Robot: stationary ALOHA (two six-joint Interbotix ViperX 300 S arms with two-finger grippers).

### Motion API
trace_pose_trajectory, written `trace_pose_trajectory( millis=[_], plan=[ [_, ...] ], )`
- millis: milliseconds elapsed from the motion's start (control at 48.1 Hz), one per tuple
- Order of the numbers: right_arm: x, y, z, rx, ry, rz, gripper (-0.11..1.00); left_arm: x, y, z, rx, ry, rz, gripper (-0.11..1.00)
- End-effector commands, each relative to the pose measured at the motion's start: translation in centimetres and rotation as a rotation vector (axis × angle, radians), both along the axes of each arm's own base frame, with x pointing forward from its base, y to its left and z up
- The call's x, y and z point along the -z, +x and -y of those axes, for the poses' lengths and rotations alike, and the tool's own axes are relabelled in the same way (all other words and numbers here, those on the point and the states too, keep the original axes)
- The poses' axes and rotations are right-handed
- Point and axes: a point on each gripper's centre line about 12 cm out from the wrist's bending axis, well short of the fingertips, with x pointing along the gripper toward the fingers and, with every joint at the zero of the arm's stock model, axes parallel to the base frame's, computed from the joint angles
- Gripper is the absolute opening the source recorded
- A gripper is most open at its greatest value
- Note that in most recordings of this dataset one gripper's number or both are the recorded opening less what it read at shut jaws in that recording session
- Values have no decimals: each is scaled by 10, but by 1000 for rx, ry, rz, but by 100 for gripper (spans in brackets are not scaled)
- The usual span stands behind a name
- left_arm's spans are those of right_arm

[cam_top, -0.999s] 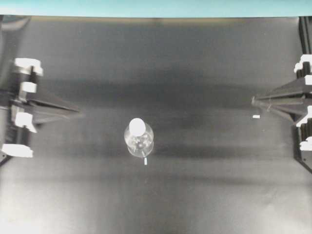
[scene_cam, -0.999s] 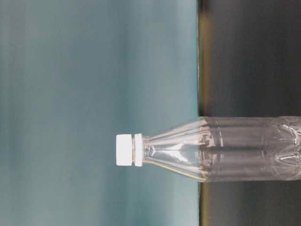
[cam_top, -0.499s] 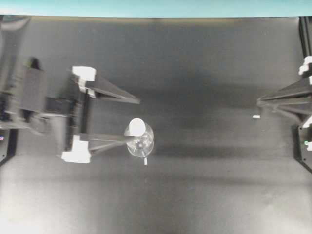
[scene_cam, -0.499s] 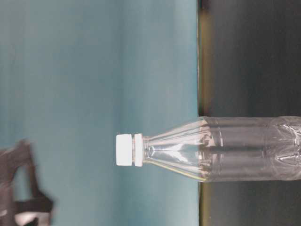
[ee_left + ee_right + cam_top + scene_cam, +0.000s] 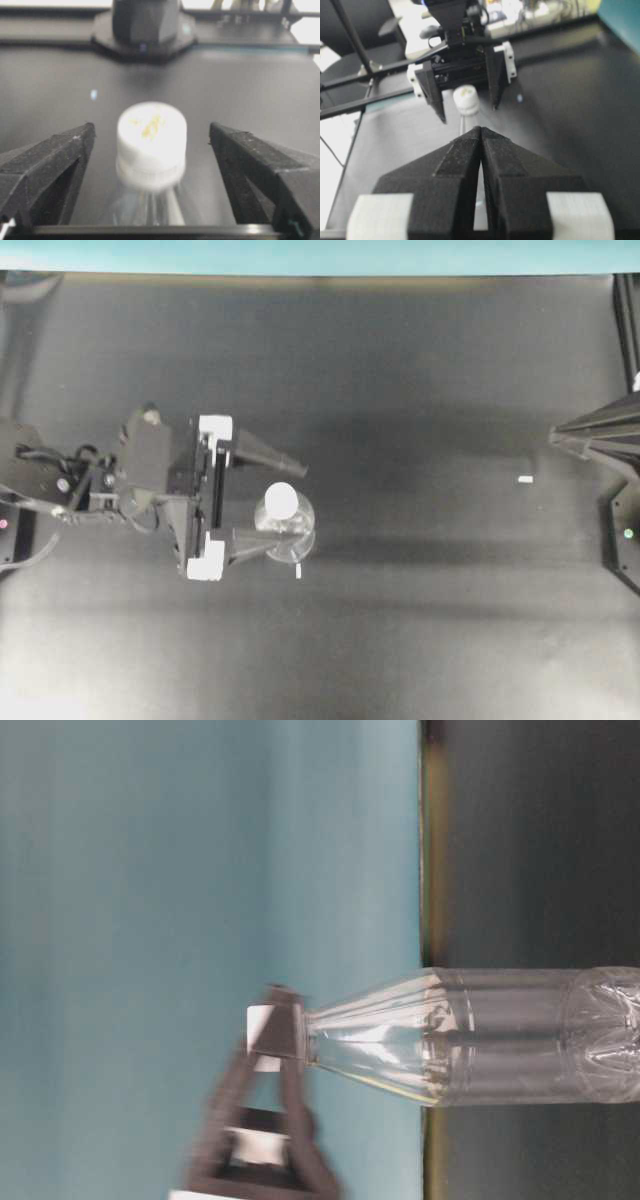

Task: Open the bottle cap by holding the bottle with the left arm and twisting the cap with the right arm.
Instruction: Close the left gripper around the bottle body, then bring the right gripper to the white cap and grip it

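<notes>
The bottle [image 5: 288, 532] stands upright near the middle of the black table [image 5: 420, 620], its white bottle cap [image 5: 281, 501] on top and a small white label strip at its base. The left arm [image 5: 120, 485] reaches in from the left side, and the left gripper [image 5: 282, 502] is spread wide, one black finger on each side of the cap; in the wrist view both fingers [image 5: 55, 165] stand clear of the cap [image 5: 151, 135], touching nothing. The table-level view blurs that gripper [image 5: 265, 1120] at cap height. The right gripper [image 5: 556, 436] sits at the far right edge, well apart from the bottle, its two fingers [image 5: 465, 165] pressed together with nothing between them. A small white scrap [image 5: 525, 479] lies on the table near it.
</notes>
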Motion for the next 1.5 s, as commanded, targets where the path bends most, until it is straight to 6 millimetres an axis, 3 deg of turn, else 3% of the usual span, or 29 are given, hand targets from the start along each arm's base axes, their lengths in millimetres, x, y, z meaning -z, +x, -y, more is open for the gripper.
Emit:
trace_pose_trajectory(
  millis=[0,354,791,1082,1248,1477],
  plan=[
    [-5,3,2,14,37,2,-2,2,1,0,3,-8,35,99],
    [-5,4,2,16,58,4,-2,46,15,2,9,-17,-54,99],
    [-4,4,2,16,60,0,-2,107,14,-5,-11,-61,-214,99],
    [4,6,0,8,83,-46,-2,109,18,1,5,-57,-230,94],
    [22,11,-5,-2,179,-208,-2,112,20,4,12,-41,-267,80],
    [21,34,-14,-14,243,-449,-2,113,19,12,33,-24,-278,80]
  ],
)
